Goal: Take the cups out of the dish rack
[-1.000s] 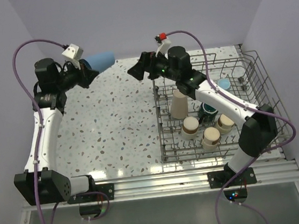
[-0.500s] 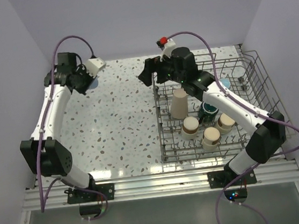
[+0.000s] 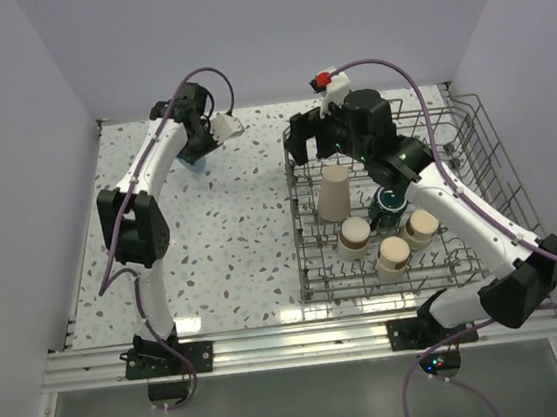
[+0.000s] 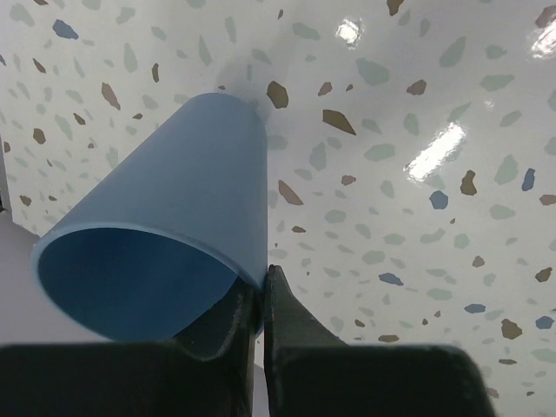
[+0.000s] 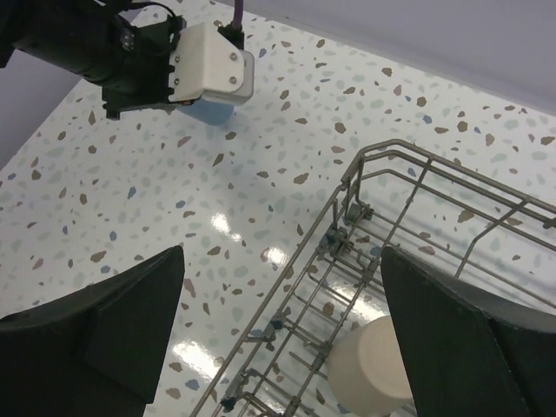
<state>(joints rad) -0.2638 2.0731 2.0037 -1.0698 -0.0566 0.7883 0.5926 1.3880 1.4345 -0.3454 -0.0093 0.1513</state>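
Evidently one cup is out and being put down: the left pincer is pinched shut on the rim wall of the light blue tumbler, which hangs tilted over the far left part of the table, well apart from the dish rack. Whether its base touches the surface cannot be told. The next move, as I judge it, is to bring the tumbler upright or mouth-down onto the table and only then part the fingers, since a thin-walled cone let go at a slant would likely roll.

The right pincer stands wide open and holds nothing, hovering above the rack's far left corner with the tall beige tumbler just below it, a likely next pick.

The blue tumbler is smooth, matte, plastic-looking and tapered. The table is glossy pale terrazzo with dark flecks and bright glare spots. The rack is thin grey wire with upright tines and raised sides; in it sit a dark teal mug and short beige cups.
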